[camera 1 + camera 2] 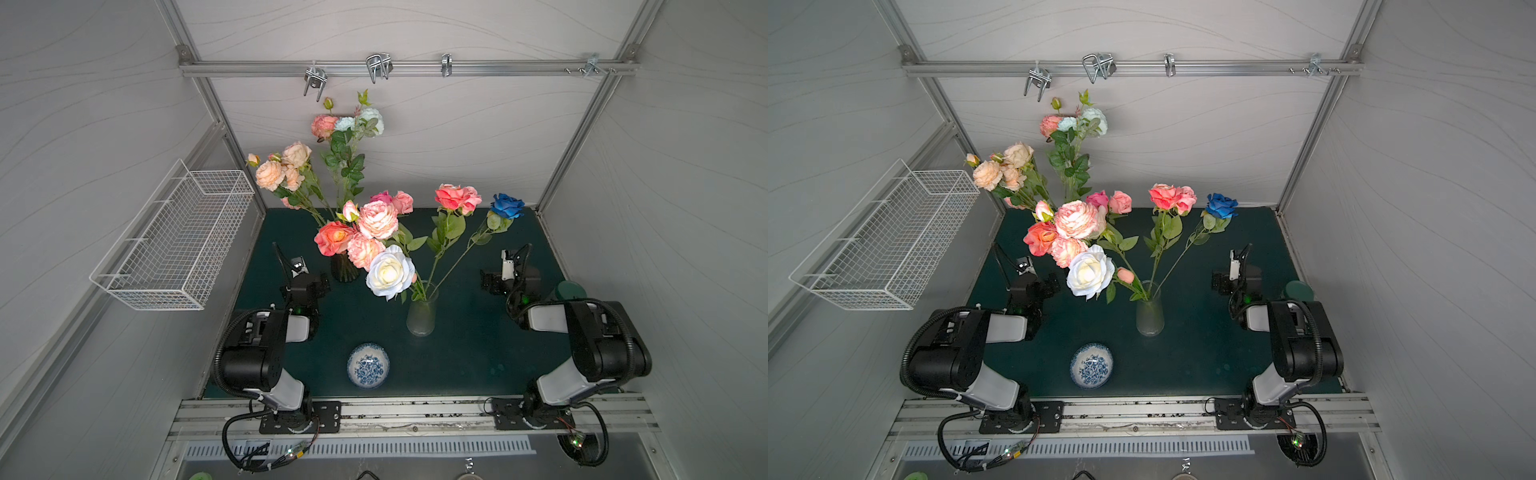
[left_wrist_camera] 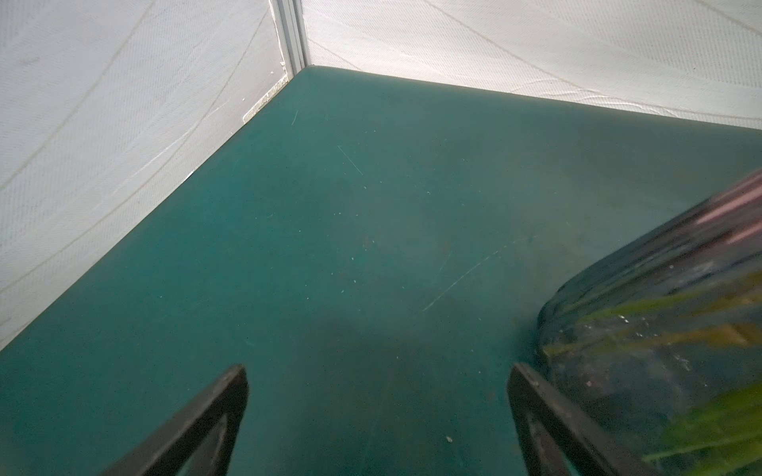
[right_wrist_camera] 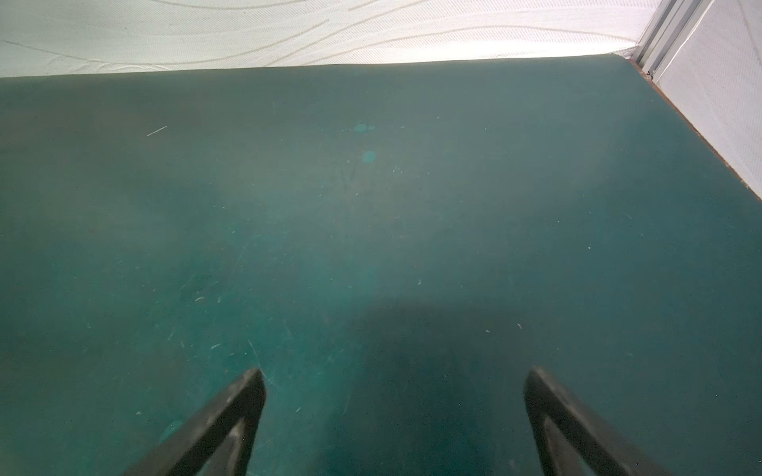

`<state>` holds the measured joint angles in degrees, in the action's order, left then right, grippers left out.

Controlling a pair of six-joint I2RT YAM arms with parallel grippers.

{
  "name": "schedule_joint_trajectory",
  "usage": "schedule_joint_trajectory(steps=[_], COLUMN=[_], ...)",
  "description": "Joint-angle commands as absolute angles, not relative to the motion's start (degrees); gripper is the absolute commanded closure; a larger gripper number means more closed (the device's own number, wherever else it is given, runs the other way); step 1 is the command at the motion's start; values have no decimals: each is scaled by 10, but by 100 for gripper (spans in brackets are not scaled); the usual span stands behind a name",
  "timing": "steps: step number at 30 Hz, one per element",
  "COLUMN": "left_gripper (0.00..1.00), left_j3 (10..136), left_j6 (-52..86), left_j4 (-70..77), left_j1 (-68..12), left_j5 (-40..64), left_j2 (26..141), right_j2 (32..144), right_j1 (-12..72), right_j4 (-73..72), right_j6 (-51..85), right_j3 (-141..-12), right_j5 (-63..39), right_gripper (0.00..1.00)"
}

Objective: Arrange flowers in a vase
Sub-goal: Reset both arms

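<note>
Tipping threatens: left pincer point(image 2: 377, 373), spread and empty, sits just beside the dark vase point(image 1: 344, 269) crammed with flowers point(image 1: 377, 219); a careless swing could topple it. Likewise spread, the right pincer point(image 3: 395, 377) holds nothing; more lean in the frosted vase point(image 1: 422, 316).

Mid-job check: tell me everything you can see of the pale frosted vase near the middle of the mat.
The frosted vase is tall, roughly cylindrical, pale and translucent, like frosted glass, with an open mouth. It stands upright on the dark green mat, near its middle, beyond the blue-patterned bowl. Leafy green stems fan out of its mouth, carrying a coral-pink rose and a deep blue rose among others. Only the mat and the stems appear to touch it.
</note>
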<state>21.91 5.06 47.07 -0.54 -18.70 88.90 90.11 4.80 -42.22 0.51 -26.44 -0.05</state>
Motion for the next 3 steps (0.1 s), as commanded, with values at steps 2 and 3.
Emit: schedule_joint_trajectory(steps=[2, 3], left_gripper=[0, 0], left_j3=[234, 234], left_j6=[45, 44], left_j4=[501, 501], left_j1=[-7, -7], left_j5=[-196, -196], left_j2=[891, 891], right_j2=[900, 900], right_j1=[46, 47], right_j4=[-439, -439], right_j6=[-5, -4], right_j3=[-262, -262], right_j5=[-5, -5], right_gripper=[1, 1])
